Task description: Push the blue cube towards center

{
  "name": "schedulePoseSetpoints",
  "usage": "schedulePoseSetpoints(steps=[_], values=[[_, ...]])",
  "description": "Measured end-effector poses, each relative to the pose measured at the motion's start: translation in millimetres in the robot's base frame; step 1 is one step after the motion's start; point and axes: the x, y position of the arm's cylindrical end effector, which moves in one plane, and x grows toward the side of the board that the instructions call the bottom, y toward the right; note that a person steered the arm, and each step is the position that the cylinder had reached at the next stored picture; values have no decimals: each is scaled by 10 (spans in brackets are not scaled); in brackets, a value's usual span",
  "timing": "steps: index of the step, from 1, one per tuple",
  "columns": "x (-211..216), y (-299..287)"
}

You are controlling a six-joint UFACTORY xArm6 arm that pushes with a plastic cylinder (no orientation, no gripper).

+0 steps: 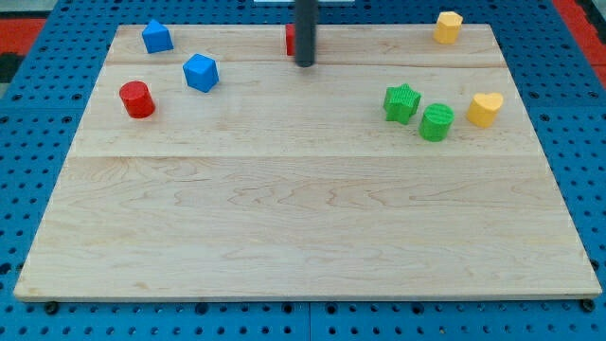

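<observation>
Camera view: two blue blocks (201,72) (157,37), two green (401,102) (436,122), two yellow (484,109) (448,26)

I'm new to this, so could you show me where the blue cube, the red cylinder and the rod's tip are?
blue cube (201,72), camera view, top face.
red cylinder (136,98), camera view, front side.
my tip (304,63), camera view, rod's very end.

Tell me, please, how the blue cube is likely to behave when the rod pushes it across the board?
The blue cube looks rigid and flat-bottomed, so it should slide on the smooth wooden board rather than roll. An off-centre push from my tip would probably turn it.
</observation>
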Motion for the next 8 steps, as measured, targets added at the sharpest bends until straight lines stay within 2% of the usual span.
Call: schedulePoseSetpoints(steps=[1, 3, 4, 5, 7, 8], values=[[110, -677], [-44, -1593], [225, -1488], [235, -1217], [471, -394], [597, 235]])
